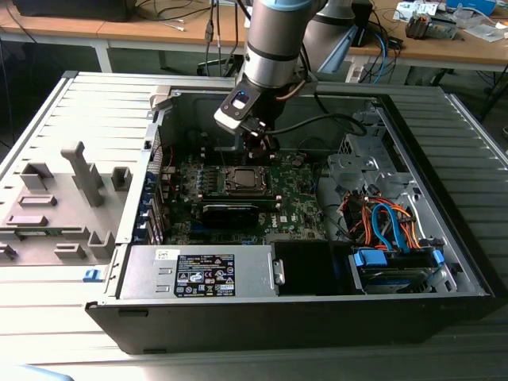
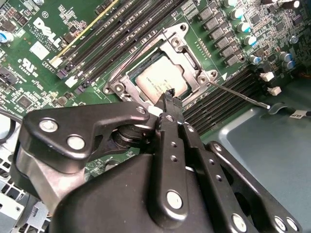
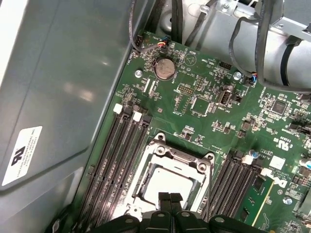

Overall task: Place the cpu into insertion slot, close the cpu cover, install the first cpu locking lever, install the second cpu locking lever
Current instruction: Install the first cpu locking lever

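Silvery-grey and square, the cpu (image 2: 158,80) lies flat inside the insertion slot (image 2: 115,87), and the cpu cover (image 2: 192,60) lies down over it, with the chip's metal top showing through the square cut-out. From one corner of the slot a thin locking lever (image 2: 238,94) runs out across the black memory slots (image 2: 228,97) toward the bare grey metal of the case; I cannot tell whether it is latched. The gripper (image 2: 168,94) hangs right at the edge of the slot, its tip just over the cover's frame beside the chip. The fingers (image 3: 164,198) are pressed together side by side, and I see nothing between them. Around the slot spreads the green motherboard (image 3: 204,126), with more memory slots on the other side and a round coin battery (image 3: 164,68) further off near the case wall. In the exterior view the arm (image 1: 274,40) comes down from the far side into the open computer case (image 1: 444,182), over the slot in the middle of the board. Blue and orange cables (image 1: 389,218) bunch toward the exterior view's right, a labelled power supply (image 1: 198,274) lies along the near edge, and a grey fixture tray (image 1: 55,206) rests outside the case on the exterior view's left.
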You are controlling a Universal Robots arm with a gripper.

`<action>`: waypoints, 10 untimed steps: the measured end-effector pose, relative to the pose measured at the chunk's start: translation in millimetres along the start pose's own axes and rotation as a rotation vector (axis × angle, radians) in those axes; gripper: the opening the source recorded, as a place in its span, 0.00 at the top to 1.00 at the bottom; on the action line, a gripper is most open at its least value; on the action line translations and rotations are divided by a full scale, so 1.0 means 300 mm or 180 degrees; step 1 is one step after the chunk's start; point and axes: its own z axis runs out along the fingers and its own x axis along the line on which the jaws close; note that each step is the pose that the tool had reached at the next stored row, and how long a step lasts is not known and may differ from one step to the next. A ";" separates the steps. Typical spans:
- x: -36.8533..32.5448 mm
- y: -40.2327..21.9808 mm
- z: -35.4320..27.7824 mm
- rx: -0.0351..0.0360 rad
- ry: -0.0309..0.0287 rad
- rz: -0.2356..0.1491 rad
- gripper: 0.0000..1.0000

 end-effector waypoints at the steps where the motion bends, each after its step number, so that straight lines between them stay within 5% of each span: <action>1: 0.000 0.000 0.000 0.0000 -0.0001 -0.0011 0.89; 10: 0.000 0.000 0.000 0.0003 -0.0008 -0.0090 0.89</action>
